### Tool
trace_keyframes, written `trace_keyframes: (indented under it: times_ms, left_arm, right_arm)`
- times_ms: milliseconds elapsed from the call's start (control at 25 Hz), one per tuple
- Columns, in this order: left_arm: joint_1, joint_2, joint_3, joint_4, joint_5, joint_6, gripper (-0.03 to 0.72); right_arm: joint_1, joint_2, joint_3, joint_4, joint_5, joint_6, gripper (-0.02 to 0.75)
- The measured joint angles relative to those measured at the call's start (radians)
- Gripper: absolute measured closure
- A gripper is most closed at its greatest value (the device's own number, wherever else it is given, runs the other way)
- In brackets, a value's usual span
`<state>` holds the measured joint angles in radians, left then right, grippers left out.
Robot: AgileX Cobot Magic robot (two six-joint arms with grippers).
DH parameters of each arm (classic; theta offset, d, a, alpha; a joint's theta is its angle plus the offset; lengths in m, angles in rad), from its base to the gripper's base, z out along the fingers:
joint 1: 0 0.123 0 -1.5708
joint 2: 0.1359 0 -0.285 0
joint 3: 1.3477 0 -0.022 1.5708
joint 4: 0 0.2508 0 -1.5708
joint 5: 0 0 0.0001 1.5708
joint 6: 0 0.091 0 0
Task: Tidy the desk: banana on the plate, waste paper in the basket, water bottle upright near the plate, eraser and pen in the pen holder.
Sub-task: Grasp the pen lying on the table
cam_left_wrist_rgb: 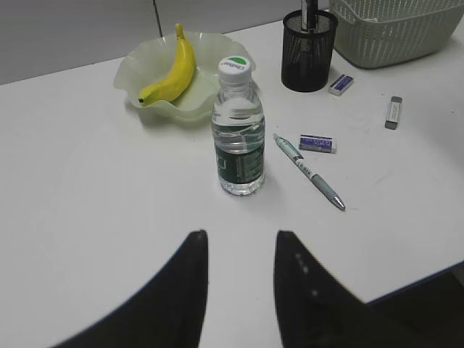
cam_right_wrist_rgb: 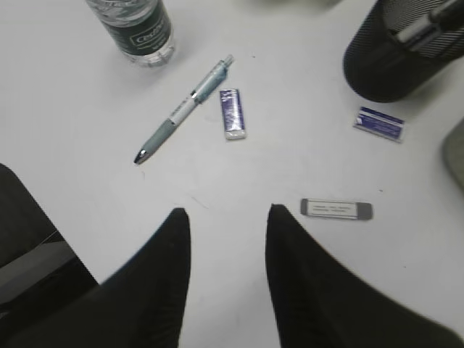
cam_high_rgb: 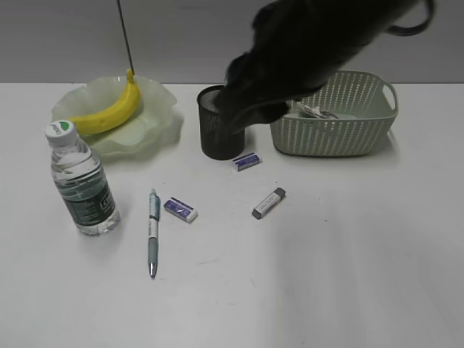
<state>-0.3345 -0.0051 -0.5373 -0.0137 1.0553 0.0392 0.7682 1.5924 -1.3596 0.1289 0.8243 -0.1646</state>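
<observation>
Desk (cam_high_rgb: 348, 275): broad white tabletop, seen from a slant above in the exterior view.
Banana (cam_high_rgb: 112, 110): lying in the pale green ruffled plate (cam_high_rgb: 156, 130) at the far left, stem tip pointing to the far side.
Water bottle (cam_high_rgb: 81, 181): upright at the left, just on the near side of the plate, white cap on, part full.
Pen holder (cam_high_rgb: 214, 134): black mesh cup near the far middle, between plate and basket; the right arm (cam_high_rgb: 312, 51) hangs over it and hides its right rim. The wrist views show a dark pen-like stick (cam_left_wrist_rgb: 310, 14) standing in it — too blurred to name for sure.
Basket (cam_high_rgb: 341, 123): sage green, far right, just beside the pen holder; crumpled waste paper (cam_high_rgb: 313, 110) lies inside against its left wall.
Pen (cam_high_rgb: 153, 232): grey-blue, flat on the desk to the right of the bottle, tip toward the near edge.
Erasers: one purple-sleeved eraser (cam_high_rgb: 180, 209) just right of the pen; a second purple eraser (cam_high_rgb: 246, 161) at the foot of the pen holder; a grey stick eraser (cam_high_rgb: 269, 203) farther right, well apart from the pen.
Left gripper (cam_left_wrist_rgb: 239, 283): jaws spread, nothing between them, above bare desk on the near side of the bottle.
Right gripper (cam_right_wrist_rgb: 225, 254): jaws spread and empty — the grey stick eraser lies on the desk well below it.
</observation>
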Motion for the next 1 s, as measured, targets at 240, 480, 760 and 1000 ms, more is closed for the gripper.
trace_keyframes:
  times_ms: [240, 480, 760, 1000]
  left_arm:
    - [0.000, 0.000, 0.000, 0.000, 0.000, 0.000, 0.452]
    - [0.000, 0.000, 0.000, 0.000, 0.000, 0.000, 0.450]
    - [0.000, 0.000, 0.000, 0.000, 0.000, 0.000, 0.450]
    - [0.000, 0.000, 0.000, 0.000, 0.000, 0.000, 0.450]
  right_arm:
    - [0.095, 0.284, -0.260, -0.004, 0.126, 0.132, 0.445]
    - [0.114, 0.499, -0.447, 0.001, 0.228, 0.359, 0.445]
    - [0.116, 0.680, -0.552, 0.020, 0.271, 0.474, 0.445]
    - [0.116, 0.788, -0.620, 0.027, 0.281, 0.548, 0.386]
